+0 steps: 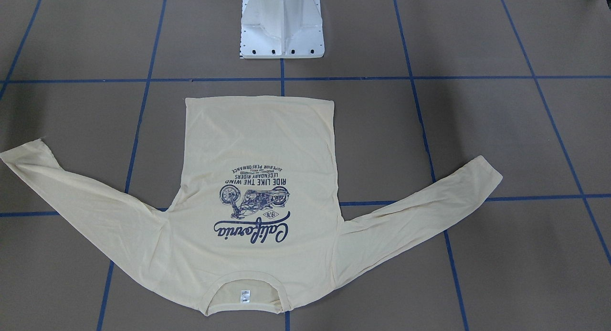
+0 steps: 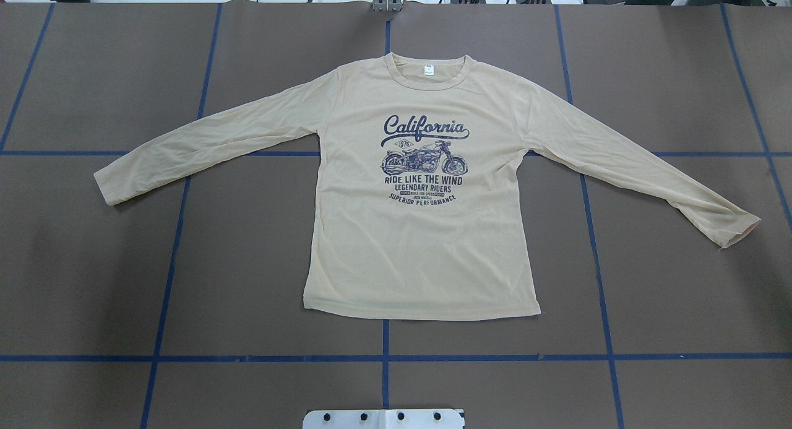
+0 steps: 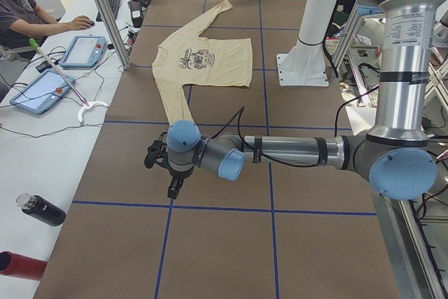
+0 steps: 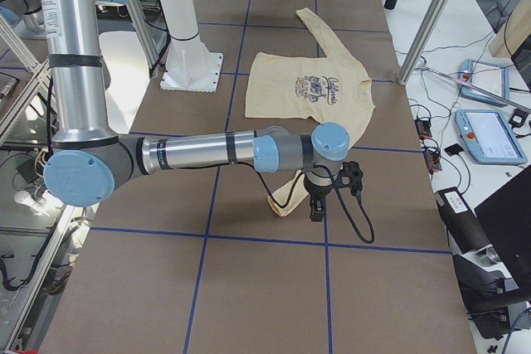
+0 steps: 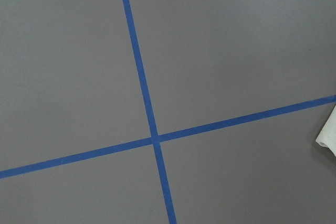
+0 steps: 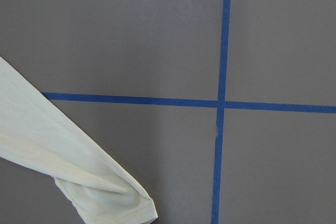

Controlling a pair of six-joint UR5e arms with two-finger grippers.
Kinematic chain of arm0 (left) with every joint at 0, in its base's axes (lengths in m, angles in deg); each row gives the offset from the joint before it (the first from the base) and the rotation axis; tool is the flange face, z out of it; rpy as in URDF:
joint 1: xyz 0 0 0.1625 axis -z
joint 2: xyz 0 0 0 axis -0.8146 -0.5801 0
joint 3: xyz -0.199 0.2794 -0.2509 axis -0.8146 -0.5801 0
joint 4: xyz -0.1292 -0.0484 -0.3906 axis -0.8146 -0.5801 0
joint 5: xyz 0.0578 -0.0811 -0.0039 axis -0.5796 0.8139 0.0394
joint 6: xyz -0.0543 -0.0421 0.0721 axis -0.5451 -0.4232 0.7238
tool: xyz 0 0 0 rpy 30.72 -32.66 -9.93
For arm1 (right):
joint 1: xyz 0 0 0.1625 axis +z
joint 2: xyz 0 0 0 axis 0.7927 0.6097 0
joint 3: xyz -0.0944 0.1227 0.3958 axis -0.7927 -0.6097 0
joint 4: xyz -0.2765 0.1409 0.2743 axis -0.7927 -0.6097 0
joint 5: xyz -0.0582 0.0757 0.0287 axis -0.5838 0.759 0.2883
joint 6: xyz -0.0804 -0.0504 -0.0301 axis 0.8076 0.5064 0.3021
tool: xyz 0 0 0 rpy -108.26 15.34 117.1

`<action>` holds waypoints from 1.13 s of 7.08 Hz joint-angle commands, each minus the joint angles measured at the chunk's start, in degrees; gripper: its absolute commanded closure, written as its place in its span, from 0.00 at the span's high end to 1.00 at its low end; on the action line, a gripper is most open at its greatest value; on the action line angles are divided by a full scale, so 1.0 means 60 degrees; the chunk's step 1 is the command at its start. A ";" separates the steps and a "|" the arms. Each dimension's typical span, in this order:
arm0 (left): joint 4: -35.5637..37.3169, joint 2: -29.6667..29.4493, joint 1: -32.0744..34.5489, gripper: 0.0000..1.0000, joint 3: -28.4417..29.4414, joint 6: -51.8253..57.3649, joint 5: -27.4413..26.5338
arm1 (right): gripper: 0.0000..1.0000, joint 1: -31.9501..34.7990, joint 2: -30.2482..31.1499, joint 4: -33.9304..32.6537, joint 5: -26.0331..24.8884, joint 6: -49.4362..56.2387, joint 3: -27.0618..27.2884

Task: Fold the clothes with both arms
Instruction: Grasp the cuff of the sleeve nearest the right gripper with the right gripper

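**Front-facing view.** The T-shirt (image 1: 260,140) is found flat on the surface (image 1: 477,130), print up, hem toward the pedestal base (image 1: 281,30). Both sleeves are spread outward. No arm is seen here.

**Overhead view.** The collar is at the far side from the robot. No fold or doubled layer is noted anywhere on the body or sleeves.

**Left side view.** The left arm (image 3: 294,150) is stretched high over the surface, with the left gripper (image 3: 172,188) pointed down just beyond the near cuff (image 3: 175,111) and apart from it. Whether it is released or clenched cannot be told.

**Right side view.** The right arm (image 4: 207,151) is likewise extended, and the right gripper (image 4: 317,213) is held just beside the near sleeve end (image 4: 286,201). Its state cannot be told either.

**Wrist views.** Crossed tape lines (image 5: 152,137) are recorded, with a sliver of cloth at the left camera's edge. The right camera shows a cuff lying loose, ungrasped.

**Progress.** The garment is judged laid out only — no fold is made, and sleeves and body are all left to do.
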 commanded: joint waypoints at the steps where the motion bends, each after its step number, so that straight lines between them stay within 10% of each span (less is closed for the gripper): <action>1: -0.0011 -0.0005 -0.0005 1.00 -0.0079 0.0001 0.0047 | 1.00 0.0000 0.0022 0.0022 0.0048 -0.0008 0.0091; 8: -0.0655 0.0141 -0.0049 1.00 -0.0328 0.0015 0.0076 | 1.00 -0.0949 0.0476 0.1429 0.0985 -0.0564 0.0004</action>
